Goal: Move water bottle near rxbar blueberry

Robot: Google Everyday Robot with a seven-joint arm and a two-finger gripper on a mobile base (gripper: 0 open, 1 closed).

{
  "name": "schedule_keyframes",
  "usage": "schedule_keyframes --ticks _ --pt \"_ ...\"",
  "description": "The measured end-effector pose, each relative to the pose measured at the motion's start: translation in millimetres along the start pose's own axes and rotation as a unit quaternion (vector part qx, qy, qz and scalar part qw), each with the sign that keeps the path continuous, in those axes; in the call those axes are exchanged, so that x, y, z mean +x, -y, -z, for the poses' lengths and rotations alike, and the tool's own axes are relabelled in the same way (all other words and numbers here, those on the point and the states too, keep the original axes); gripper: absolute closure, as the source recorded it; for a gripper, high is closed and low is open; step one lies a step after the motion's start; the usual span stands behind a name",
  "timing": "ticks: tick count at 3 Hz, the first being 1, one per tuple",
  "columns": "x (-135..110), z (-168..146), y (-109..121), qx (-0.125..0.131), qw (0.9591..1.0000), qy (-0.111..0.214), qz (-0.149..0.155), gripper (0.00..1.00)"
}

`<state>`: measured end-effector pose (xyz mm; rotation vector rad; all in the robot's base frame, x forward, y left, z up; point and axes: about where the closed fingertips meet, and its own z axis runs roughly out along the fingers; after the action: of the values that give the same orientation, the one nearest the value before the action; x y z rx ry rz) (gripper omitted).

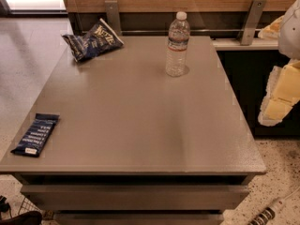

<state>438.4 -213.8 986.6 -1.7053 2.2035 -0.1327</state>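
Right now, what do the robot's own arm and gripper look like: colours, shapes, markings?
The gripper, at the picture's right edge beside the table, is pale yellow and blocky with ragged white edging, below a rounded white arm casing. No markings show.

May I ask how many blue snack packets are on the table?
2: chip bag far-left corner, rxbar blueberry near-left edge. Tool hangs right of the table.

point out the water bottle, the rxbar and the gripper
tall clear plastic water bottle (177, 60): camera view, body below the label
flat dark navy rxbar blueberry (35, 134): camera view, wrapper centre
gripper (280, 97): camera view, right edge, yellow part
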Motion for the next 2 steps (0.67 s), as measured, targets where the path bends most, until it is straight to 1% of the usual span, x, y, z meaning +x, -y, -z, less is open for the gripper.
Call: schedule_keyframes --ticks 1,2 --pt "0.0 0.0 0.0 0.0 1.0 0.0 0.0 0.0" --pt "0.9 -4.6 18.7 0.015 0.9996 0.022 -0.011 0.0"
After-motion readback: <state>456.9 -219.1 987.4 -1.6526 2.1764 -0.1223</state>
